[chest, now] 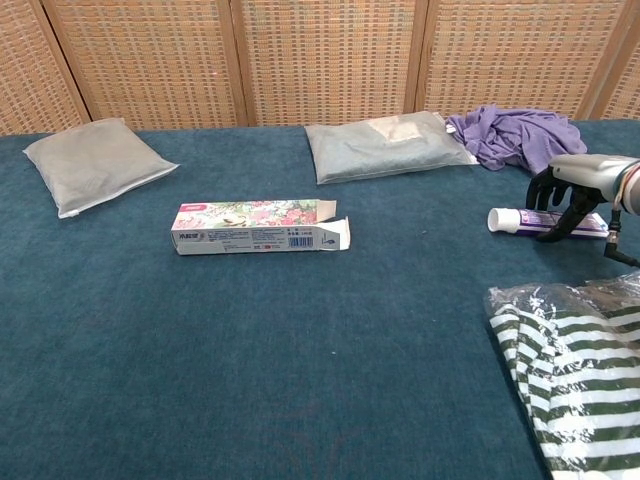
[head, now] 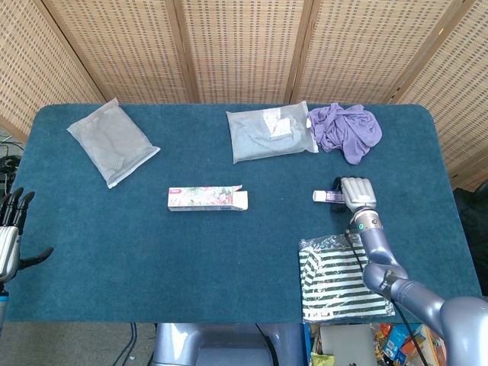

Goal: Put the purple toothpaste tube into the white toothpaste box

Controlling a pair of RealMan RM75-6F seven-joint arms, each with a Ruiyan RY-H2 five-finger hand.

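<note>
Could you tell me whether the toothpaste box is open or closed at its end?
Open: the toothpaste box lies flat with its right end flap folded outward in both views.

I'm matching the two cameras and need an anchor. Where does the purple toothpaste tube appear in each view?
Head view: the purple toothpaste tube lies right of centre, under the right hand, its white cap pointing left.
Chest view: the tube lies at the far right edge, fingers over its middle.
Shared landmark: the purple cloth lies just beyond it in both.
</note>
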